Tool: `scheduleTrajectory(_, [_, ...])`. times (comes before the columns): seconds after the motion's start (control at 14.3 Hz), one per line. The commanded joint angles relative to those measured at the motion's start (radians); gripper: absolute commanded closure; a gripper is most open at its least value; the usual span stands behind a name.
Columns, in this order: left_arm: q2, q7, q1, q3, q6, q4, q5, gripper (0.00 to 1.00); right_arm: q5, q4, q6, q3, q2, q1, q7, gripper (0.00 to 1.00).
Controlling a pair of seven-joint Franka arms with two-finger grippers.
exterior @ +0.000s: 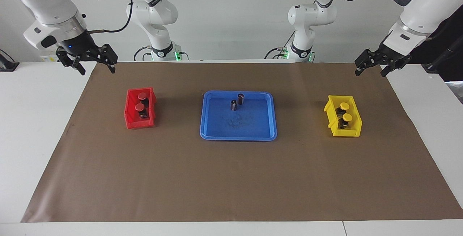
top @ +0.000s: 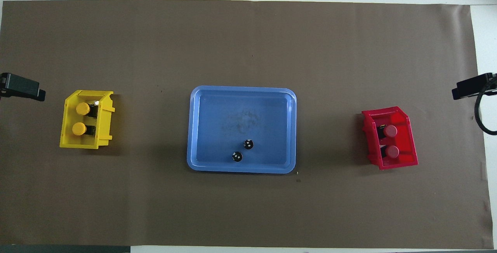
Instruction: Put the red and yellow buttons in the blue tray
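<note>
Left gripper (exterior: 372,68): mine, hanging in the air over the middle of the brown mat's (exterior: 231,178) edge at the left arm's end; fingers apart, nothing between them.
Right gripper (exterior: 96,67): mine too, up over the middle of the mat's edge at the right arm's end; fingers spread, holding nothing.
Arms: both waiting, well apart from every bin and the tray.
Blue tray (exterior: 213,127): flat on the mat at the table's middle, midway between the two bins.
Dark cylinders (exterior: 237,102): two, upright and close together in the tray, in the part nearer to us.
Red buttons (exterior: 141,102): two, side by side in the red bin (exterior: 131,114), caps showing; not in the tray.
Red bin: on the mat toward the right arm's end, turned a little askew to the mat's edges.
Yellow buttons (exterior: 344,111): two, side by side in the yellow bin (exterior: 331,120); not in the tray either.
Yellow bin: on the mat toward the left arm's end, about level with the tray.
Tray contents: only the two cylinders.
</note>
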Motion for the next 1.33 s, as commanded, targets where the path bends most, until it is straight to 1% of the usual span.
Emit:
scheduleTrajectory(0.0, [-0.009,0.015,0.0,0.001,-0.002,0.001,0.003,0.0,-0.001,0.011,-0.02,0.001,0.004,0.0,0.017,0.0])
scheduleTrajectory(0.63, [-0.012,0.005,0.0,0.003,0.0,-0.008,0.001,0.0,-0.002,-0.012,-0.015,0.003,-0.005,0.004,0.017,0.0])
scheduleTrajectory(0.91, [-0.012,0.005,-0.001,0.001,-0.014,-0.008,0.001,0.0,0.001,-0.079,0.029,0.006,-0.034,0.004,0.017,0.0])
scheduleTrajectory(0.98, [-0.012,0.006,-0.001,0.001,-0.014,-0.008,0.001,0.0,0.005,-0.11,0.043,0.006,-0.044,0.001,0.015,0.0])
scheduleTrajectory(1.12, [-0.012,0.006,-0.001,0.001,-0.014,-0.008,0.001,0.0,0.005,-0.272,0.179,0.006,-0.112,0.004,0.014,0.0])
scheduleTrajectory(1.26, [-0.012,0.005,0.0,0.003,-0.012,-0.008,0.001,0.0,0.005,-0.384,0.276,0.006,-0.152,0.01,0.011,0.0])
